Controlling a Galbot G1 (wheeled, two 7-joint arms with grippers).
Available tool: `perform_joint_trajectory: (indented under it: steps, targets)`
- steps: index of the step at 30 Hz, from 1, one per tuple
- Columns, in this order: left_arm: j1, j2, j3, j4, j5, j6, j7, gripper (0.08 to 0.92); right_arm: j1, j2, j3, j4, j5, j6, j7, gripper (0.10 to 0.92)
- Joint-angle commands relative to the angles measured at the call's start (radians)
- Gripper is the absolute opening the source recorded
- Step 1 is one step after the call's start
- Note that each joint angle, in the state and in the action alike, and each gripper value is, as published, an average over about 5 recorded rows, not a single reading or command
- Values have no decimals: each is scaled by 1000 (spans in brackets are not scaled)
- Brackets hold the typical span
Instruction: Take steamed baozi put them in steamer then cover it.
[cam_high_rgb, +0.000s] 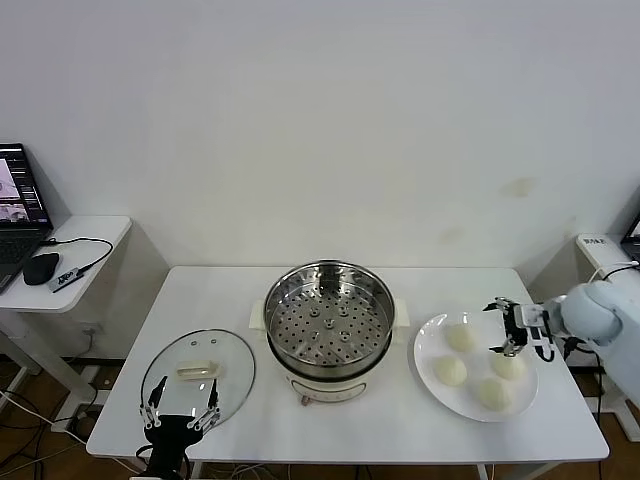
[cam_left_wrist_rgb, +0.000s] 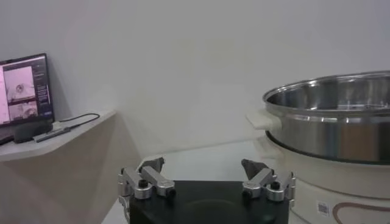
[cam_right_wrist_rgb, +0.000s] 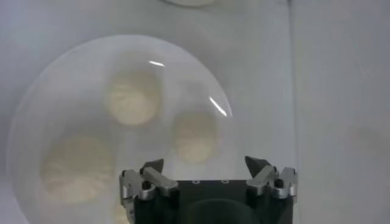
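Four baozi (cam_high_rgb: 459, 337) sit on a white plate (cam_high_rgb: 428, 350) at the right of the desk (cam_high_rgb: 400, 420), just right of the steamer (cam_high_rgb: 328, 315). Steamer is mid-desk, tray bare, lid off. Cover (cam_high_rgb: 198, 372) lies flat on the desk left of the steamer, handle up.

Right gripper (cam_high_rgb: 508, 327) hangs over the plate's far-right side, jaws spread wide, holding nothing, touching nothing. In the right wrist view the baozi (cam_right_wrist_rgb: 132, 97) lie below the open right gripper (cam_right_wrist_rgb: 207, 164), one bun roughly in line with the gap.

Left gripper (cam_high_rgb: 180, 412) is parked at the near-left desk edge, over the cover's near rim, jaws wide, nothing held. Left wrist view: left gripper (cam_left_wrist_rgb: 204, 165) open, steamer (cam_left_wrist_rgb: 332, 122) close by.

Small QR-like label low on the steamer base; no text legible.

Around: side desk far left with laptop (cam_high_rgb: 18, 215), mouse (cam_high_rgb: 41, 267) and cable. Nothing blocks the path from plate to steamer.
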Motion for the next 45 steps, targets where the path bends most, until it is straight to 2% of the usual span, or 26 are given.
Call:
perform_joint_trajectory:
  steps: [1, 13, 23, 27, 38, 45]
  targets:
    - [-3, 0, -3, 3, 1, 0, -3, 823, 264, 95, -296, -197, -6, 9, -84, 823]
    - [-3, 12, -28, 2, -18, 0, -7, 823, 266, 230, -321, -295, -38, -3, -49, 823]
    - [-7, 13, -33, 6, -19, -1, -7, 823, 262, 258, -332, -341, -54, -18, -36, 814]
    - [-10, 12, -32, 8, -19, -1, -8, 823, 257, 260, -330, -348, -54, -24, -30, 772]
    - [-3, 12, -30, 4, -18, -3, -9, 823, 262, 250, -329, -335, -48, -26, -33, 577]
    - [-4, 14, -23, 2, -19, -2, -9, 823, 339, 155, -378, -231, 33, -28, -57, 557]
